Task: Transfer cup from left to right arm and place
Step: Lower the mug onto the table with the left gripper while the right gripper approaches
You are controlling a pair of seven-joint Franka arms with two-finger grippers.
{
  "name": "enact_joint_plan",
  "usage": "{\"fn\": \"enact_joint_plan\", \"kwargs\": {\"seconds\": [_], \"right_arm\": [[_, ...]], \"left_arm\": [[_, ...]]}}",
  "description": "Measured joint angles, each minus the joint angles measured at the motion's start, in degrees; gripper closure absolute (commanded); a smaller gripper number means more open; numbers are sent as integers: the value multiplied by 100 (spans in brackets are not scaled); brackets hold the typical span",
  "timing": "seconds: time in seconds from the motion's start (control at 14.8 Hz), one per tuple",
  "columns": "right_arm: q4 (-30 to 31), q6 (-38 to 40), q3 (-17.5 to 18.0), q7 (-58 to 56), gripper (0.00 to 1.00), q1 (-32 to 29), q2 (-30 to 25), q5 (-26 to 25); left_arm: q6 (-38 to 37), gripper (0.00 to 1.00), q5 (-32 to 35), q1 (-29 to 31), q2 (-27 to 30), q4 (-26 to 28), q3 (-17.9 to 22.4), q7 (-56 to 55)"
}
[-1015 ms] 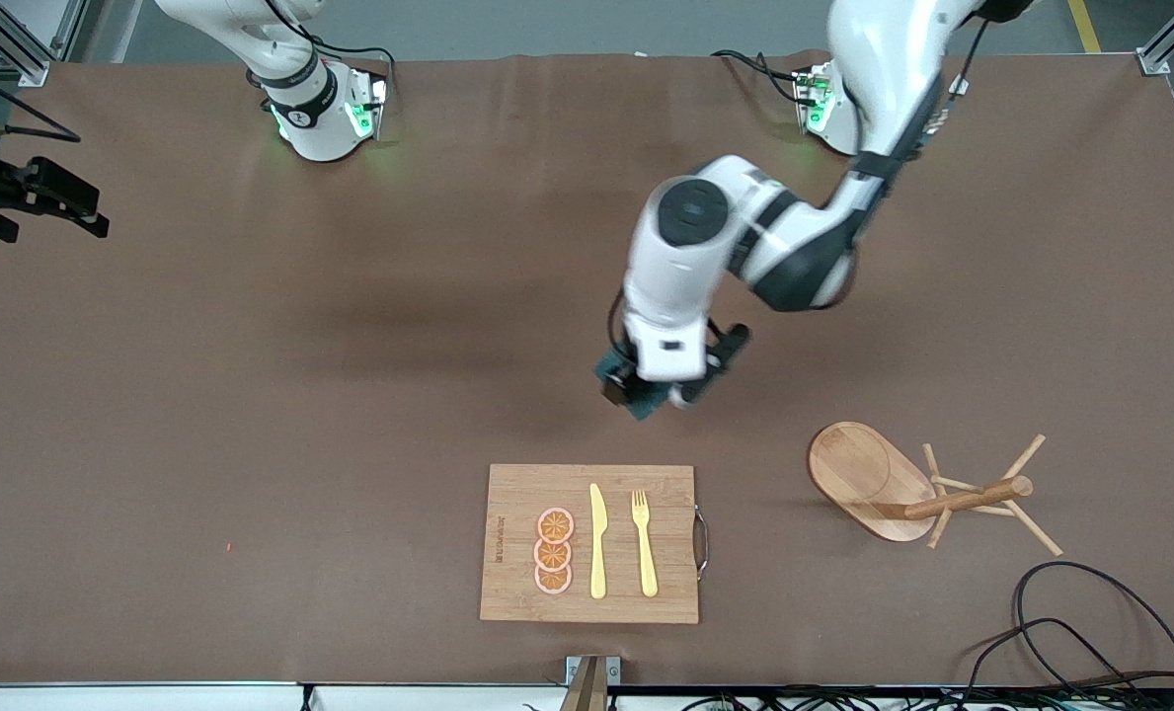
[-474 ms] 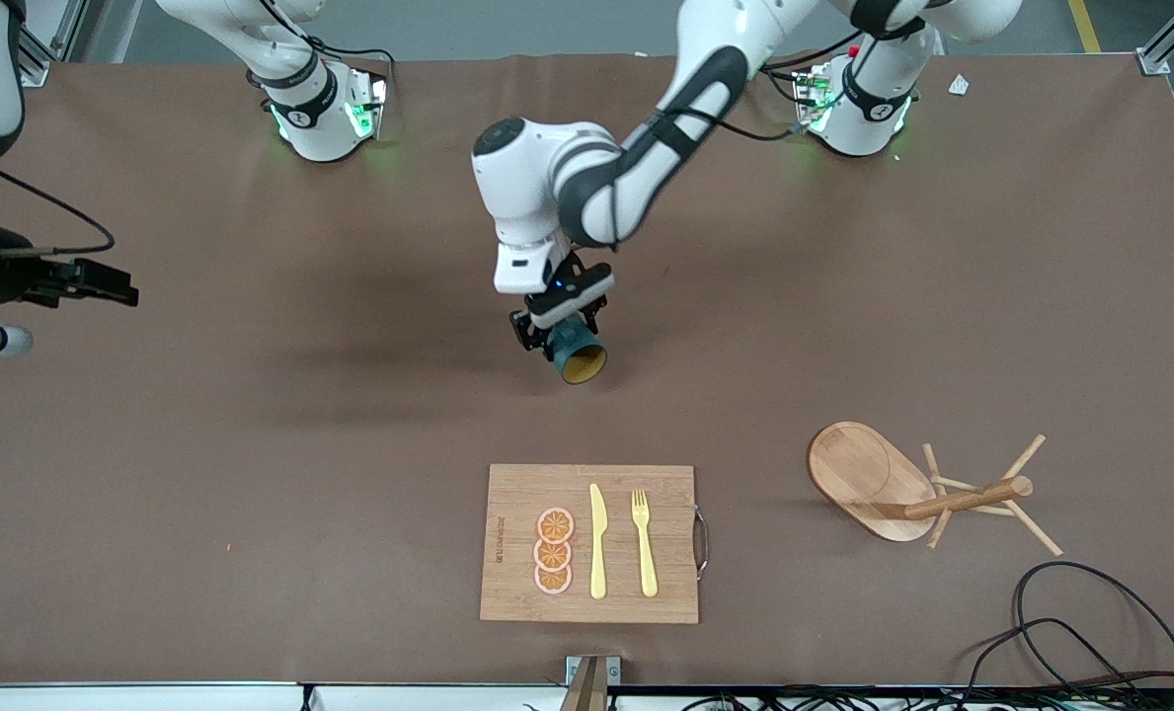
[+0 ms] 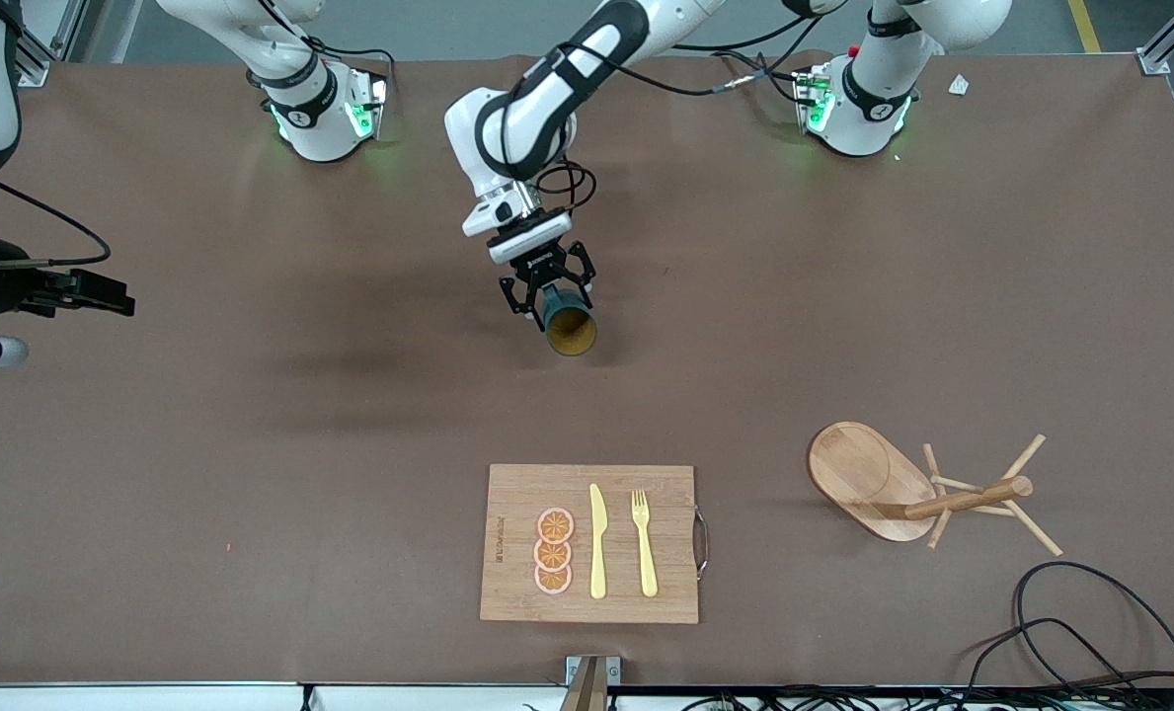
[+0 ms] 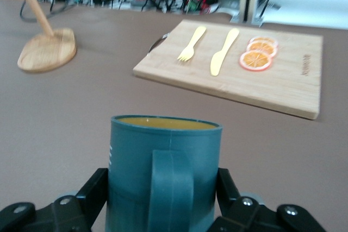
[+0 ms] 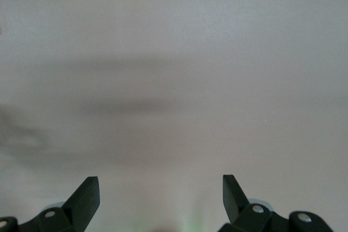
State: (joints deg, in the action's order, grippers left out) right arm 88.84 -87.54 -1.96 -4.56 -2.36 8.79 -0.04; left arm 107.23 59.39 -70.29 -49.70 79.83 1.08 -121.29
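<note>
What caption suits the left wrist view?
Left gripper shut on the cup, cutting board ahead.

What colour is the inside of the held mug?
Tan-yellow inside the dark teal mug; front view shows it best.

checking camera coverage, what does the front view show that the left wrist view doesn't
Only the front view: both arms' bases, the right tool open at the right arm's end of the table, the knife beside three orange slices.

Only the left wrist view: the cup's handle between the fingers.

Both: the left tool shut on the cup, cutting board, fork, wooden mug stand.
</note>
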Motion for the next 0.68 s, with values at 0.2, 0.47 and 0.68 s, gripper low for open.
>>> {"fn": "enact_joint_plan", "kwargs": {"seconds": [0.2, 0.47, 0.68], "right_arm": [[92, -239, 12, 13, 0, 72, 179, 12], [328, -665, 30, 304, 0, 196, 340, 40], [396, -698, 49, 968, 0, 446, 355, 112]], "left_arm": [[-384, 45, 1005, -337, -535, 17, -1, -901], [-656, 39, 1801, -555, -961, -9, 13, -1700], [-633, 11, 1804, -639, -982, -27, 12, -1874]]}}
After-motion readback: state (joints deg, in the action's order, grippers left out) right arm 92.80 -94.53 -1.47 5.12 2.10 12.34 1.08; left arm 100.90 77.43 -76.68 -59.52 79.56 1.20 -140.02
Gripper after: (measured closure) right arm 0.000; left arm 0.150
